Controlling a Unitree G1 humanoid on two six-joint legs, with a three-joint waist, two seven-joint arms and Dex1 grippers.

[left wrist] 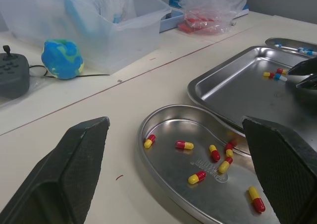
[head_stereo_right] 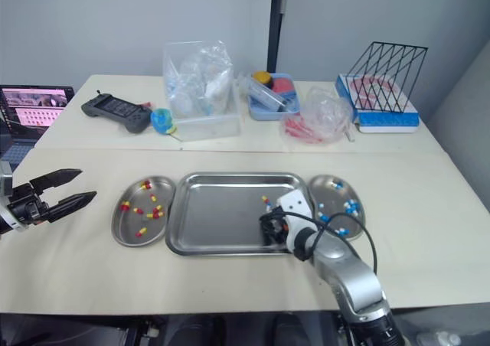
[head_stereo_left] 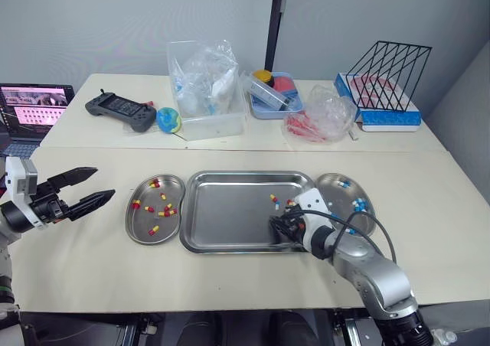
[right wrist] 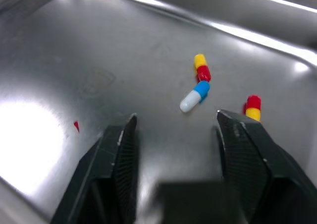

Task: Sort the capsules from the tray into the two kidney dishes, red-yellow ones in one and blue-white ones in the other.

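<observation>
We take this for a lab or test room, not a home. Plain pale tables (head_stereo_left: pixel 429 208) stand before a bare grey wall (head_stereo_left: pixel 115 24). A steel tray (head_stereo_left: pixel 222 216) lies at the centre. Beside it are the left kidney dish (head_stereo_left: pixel 142 220) and the right kidney dish (head_stereo_left: pixel 333 189), clinical ware holding coloured capsules (head_stereo_left: pixel 273 200). Beyond the tray we see a clear plastic bin (head_stereo_left: pixel 207 93) of bagged supplies, a black wire rack (head_stereo_left: pixel 392 69) and a handheld controller (head_stereo_left: pixel 119 110). Far left of the tray, a laptop (head_stereo_left: pixel 34 109) has its screen lit.
</observation>
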